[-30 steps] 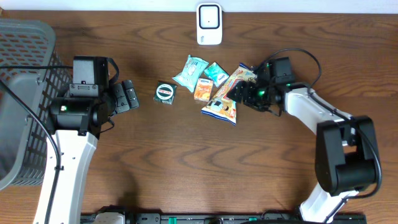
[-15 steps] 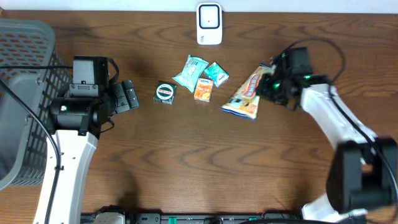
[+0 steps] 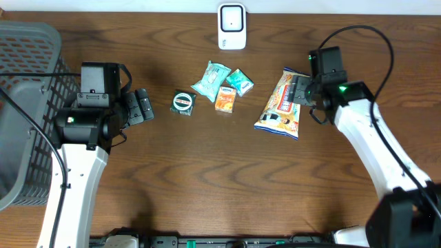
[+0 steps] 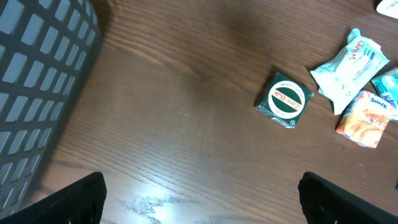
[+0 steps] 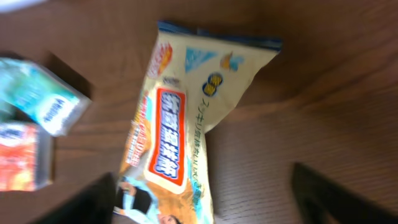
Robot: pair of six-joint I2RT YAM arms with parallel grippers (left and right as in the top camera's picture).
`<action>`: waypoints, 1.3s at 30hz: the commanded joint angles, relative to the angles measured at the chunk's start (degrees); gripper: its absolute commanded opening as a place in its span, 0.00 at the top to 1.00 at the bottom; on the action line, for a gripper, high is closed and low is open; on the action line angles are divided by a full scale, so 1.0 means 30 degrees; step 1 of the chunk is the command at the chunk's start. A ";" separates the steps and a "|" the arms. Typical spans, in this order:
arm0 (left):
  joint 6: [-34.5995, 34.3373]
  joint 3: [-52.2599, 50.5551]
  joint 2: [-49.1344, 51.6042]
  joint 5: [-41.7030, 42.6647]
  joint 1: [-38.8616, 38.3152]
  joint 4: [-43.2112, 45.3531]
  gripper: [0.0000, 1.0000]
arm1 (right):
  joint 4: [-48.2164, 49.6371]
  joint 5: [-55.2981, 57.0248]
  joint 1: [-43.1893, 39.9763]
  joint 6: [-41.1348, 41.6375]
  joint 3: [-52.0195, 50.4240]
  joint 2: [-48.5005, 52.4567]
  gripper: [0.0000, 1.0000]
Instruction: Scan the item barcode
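A long orange and cream snack packet (image 3: 279, 103) lies flat on the wooden table, right of the other items. My right gripper (image 3: 301, 90) hovers at its upper right end, open. In the right wrist view the packet (image 5: 180, 124) runs down toward the left finger (image 5: 93, 202), and the jaws stand wide with nothing gripped. The white scanner (image 3: 232, 26) stands at the table's back edge. My left gripper (image 3: 142, 106) stays open at the left, over bare wood (image 4: 205, 208).
A green square box (image 3: 182, 102), a pale teal pack (image 3: 210, 80), a small teal packet (image 3: 240, 81) and an orange packet (image 3: 225, 98) lie in a cluster below the scanner. A grey mesh basket (image 3: 27, 110) fills the left edge.
My right gripper pulled the snack packet to the right, away from the cluster, then opened and let it go. The left arm has not moved.
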 commanded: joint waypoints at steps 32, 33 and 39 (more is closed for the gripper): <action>0.0102 0.0095 -0.0080 -0.0255 0.0073 -0.0066 0.02 | -0.3060 1.1832 0.4575 -0.5537 0.2543 0.4262 0.99; 0.0102 0.0095 -0.0080 -0.0255 0.0073 -0.0066 0.02 | -0.3089 1.2539 0.5122 -0.5537 0.2550 0.5027 0.99; 0.0102 0.0095 -0.0080 -0.0255 0.0073 -0.0066 0.02 | -0.3621 1.3427 0.8779 -0.5530 0.2565 0.6936 0.76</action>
